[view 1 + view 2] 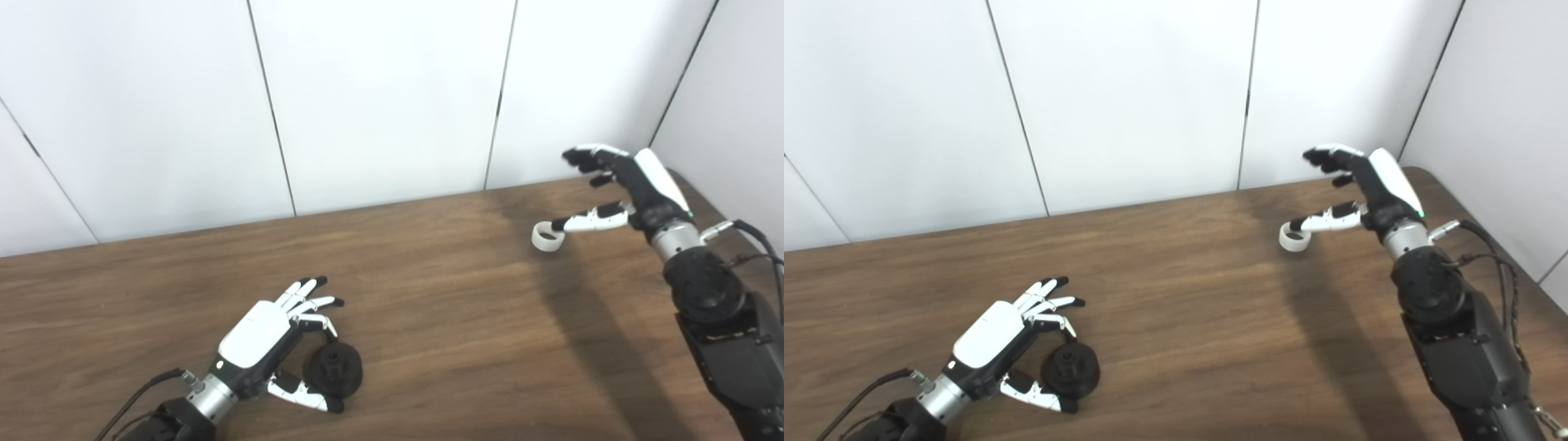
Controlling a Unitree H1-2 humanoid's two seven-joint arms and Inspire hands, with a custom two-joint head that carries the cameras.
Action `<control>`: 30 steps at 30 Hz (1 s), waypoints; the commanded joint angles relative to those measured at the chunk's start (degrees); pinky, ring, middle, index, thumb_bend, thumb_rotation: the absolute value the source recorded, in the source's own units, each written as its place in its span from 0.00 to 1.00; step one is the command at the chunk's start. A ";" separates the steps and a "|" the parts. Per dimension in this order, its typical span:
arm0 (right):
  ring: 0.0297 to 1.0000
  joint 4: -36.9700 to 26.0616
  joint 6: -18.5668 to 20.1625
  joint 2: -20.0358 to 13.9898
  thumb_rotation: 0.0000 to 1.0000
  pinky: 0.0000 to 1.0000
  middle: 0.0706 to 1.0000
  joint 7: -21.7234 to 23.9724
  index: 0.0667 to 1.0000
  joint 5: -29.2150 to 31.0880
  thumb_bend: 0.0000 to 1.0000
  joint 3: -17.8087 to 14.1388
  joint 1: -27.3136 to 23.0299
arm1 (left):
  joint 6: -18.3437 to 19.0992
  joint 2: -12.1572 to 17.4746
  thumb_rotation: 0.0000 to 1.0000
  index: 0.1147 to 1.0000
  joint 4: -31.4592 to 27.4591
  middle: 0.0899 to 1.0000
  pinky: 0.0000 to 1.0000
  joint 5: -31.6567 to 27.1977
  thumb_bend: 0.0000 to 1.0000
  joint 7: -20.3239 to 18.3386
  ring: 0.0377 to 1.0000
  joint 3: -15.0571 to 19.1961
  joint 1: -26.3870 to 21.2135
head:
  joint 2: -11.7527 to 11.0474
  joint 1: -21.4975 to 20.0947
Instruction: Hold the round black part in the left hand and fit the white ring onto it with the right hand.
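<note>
Reaching with both open robot hands, we should wrap our left robot hand (269, 343) around the round black part (334, 369) at seven o'clock on the tabletop (441, 318) and pinch the white ring (547, 236) at two o'clock gently with our right robot hand (618, 184).

A dark brown wood-grain table (429, 294) fills the near part of the scene. Behind it stands a white panel wall (380, 98), split by thin dark seams. At the far right another white wall (735, 92) meets it at a corner. Light is even and soft.
</note>
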 commanded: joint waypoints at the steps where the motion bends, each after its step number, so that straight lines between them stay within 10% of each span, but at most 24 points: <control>1: 0.80 1.18 -3.93 -3.16 0.10 0.72 0.78 0.02 0.71 -1.51 0.81 0.62 -3.71 | 0.01 1.78 0.06 0.41 0.72 0.85 1.00 0.66 0.52 -0.71 1.00 -0.85 -0.61 | -0.01 0.00; 30: 0.91 17.44 -8.39 -8.74 0.19 0.82 0.85 9.38 0.70 -15.89 0.90 16.10 -15.20 | 0.00 3.05 0.06 0.41 0.73 0.84 1.00 -0.21 0.52 -0.40 1.00 -2.14 -0.53 | -1.15 -2.48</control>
